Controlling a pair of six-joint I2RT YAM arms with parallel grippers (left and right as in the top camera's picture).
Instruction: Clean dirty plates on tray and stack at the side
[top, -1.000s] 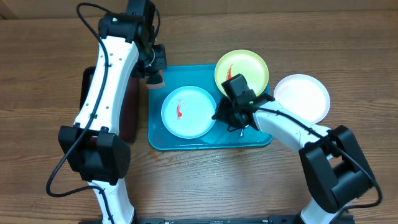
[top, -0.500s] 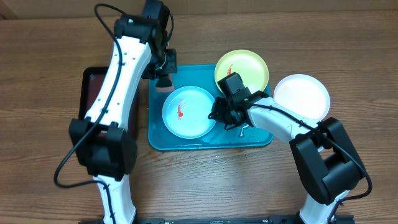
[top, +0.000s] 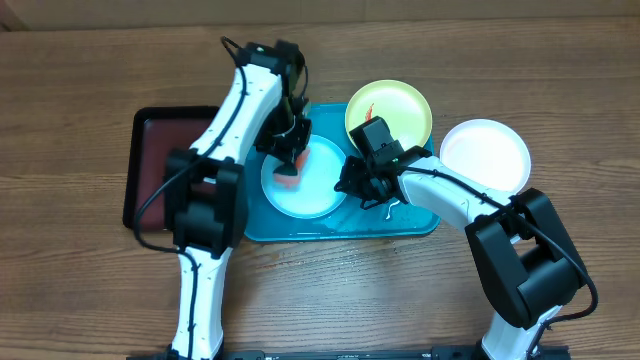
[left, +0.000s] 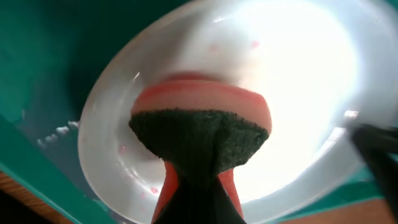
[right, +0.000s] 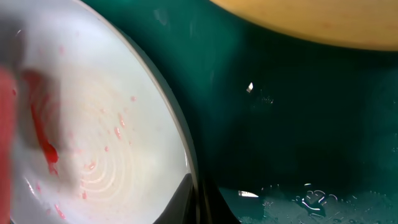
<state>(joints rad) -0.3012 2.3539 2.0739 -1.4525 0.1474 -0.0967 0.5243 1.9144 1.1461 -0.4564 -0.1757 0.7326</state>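
Since half a second ago, the left gripper (top: 289, 158) has moved from the turquoise tray's (top: 400, 220) far left edge inward over its left half. The sponge (top: 290, 176) it carries now sits on the pale blue plate (top: 318, 192), covering the spot where the red smear showed before. The left arm has swung with it, uncovering more of the black tray (top: 150, 165) that lies just beyond the turquoise tray's left side. The right gripper (top: 354, 186) has not shifted: it sits at the blue plate's right rim, inside the turquoise tray.

The left gripper pinches the sponge by its pink body, with the dark green scouring face toward the wrist camera. At the right gripper two dark fingertips show in the wrist view, one on each side of the plate's rim, but whether it grips the rim cannot be told.

The turquoise tray holds the blue plate flat in its left half. Pink flecks and a red streak (right: 42, 138) lie on the plate's floor. The tray's bare right half carries water drops (right: 314, 200). The pale green plate (top: 402, 118), with a red smear (top: 369, 108), overlaps the tray's far right corner. The white plate (top: 485, 155) lies on the table (top: 80, 80) just off the tray's right side, with no smear visible. The black tray has a dark red inside.
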